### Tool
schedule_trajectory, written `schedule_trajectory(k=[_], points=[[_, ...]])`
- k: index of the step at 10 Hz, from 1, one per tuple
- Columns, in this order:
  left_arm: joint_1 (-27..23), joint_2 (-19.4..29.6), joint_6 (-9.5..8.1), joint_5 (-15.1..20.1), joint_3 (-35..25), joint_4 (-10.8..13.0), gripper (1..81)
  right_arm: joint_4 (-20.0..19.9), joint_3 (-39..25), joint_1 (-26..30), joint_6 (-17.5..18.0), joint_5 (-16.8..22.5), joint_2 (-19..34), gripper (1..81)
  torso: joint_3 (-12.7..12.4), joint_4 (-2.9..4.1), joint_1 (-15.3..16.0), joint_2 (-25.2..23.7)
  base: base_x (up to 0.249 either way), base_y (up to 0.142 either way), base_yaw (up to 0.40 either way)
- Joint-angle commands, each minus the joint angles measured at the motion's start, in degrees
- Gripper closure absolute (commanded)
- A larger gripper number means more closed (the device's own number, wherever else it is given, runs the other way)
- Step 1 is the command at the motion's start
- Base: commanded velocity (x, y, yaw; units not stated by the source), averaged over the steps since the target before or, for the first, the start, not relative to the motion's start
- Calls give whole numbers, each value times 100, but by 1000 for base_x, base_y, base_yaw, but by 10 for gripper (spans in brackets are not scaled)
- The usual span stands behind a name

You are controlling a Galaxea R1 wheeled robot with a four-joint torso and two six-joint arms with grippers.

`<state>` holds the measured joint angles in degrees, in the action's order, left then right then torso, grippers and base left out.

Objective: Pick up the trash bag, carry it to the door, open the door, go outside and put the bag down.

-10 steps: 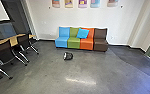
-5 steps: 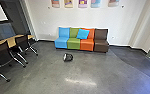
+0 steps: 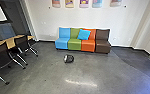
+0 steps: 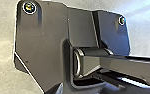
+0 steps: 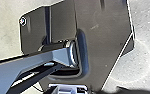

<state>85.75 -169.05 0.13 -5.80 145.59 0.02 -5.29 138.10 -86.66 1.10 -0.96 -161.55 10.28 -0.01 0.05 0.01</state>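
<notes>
Over on the left, at least two dark chairs [image 3: 22, 42] stand by one table [image 3: 11, 43]. One trash bag [image 3: 70, 59] lies on the floor [image 3: 46, 77], pale end left, its long axis seemingly left to right, open floor around it. Just beyond, four joined seats [image 3: 74, 45] hold one blue cushion [image 3: 83, 34]. Whether the left gripper or right gripper is clenched or released, I can't tell.
</notes>
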Motion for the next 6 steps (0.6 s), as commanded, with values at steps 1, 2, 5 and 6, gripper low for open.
schedule_trajectory(k=[1,2,5,6], points=[[-141,28,31,343,-39,-20,10,11,-39,162,-22,386,94,10,0,0,0,-1,145,74,0],[-141,28,31,343,-39,-20,10,11,-38,171,-22,386,94,10,0,0,0,-1,145,74,0],[-141,11,31,343,-39,-20,10,2,-30,171,-22,386,94,10,0,0,0,-1,144,74,0],[-141,11,30,343,-39,-20,10,2,-12,162,-22,386,94,10,0,0,0,-1,144,74,0]])
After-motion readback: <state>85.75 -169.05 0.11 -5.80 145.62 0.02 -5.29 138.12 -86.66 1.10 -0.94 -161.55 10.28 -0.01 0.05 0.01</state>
